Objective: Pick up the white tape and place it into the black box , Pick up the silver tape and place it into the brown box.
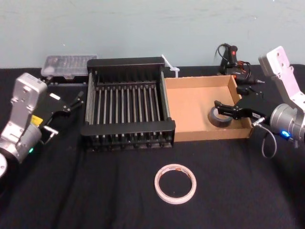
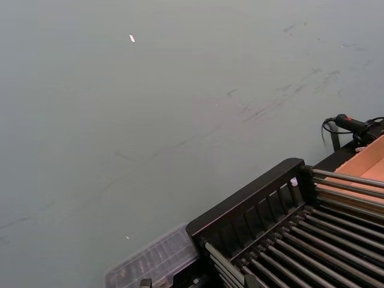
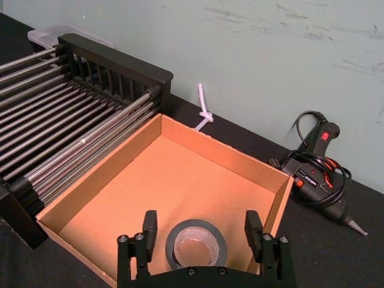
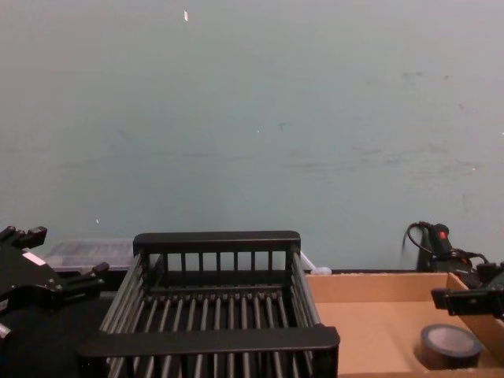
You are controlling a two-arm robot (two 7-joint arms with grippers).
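The head view looks steeply down on the black box (image 1: 128, 127) from its near side. The chest view sits low, about level with its near rim, facing the wall (image 4: 252, 118) behind it. The left wrist view sits close, looking across its far corner at the wall; the right wrist view looks over the brown box (image 3: 180, 180) beside it. All four share the black box

Brown box (image 1: 190, 110) is matt cardboard; black box (image 1: 126, 62) has shiny metal bars.
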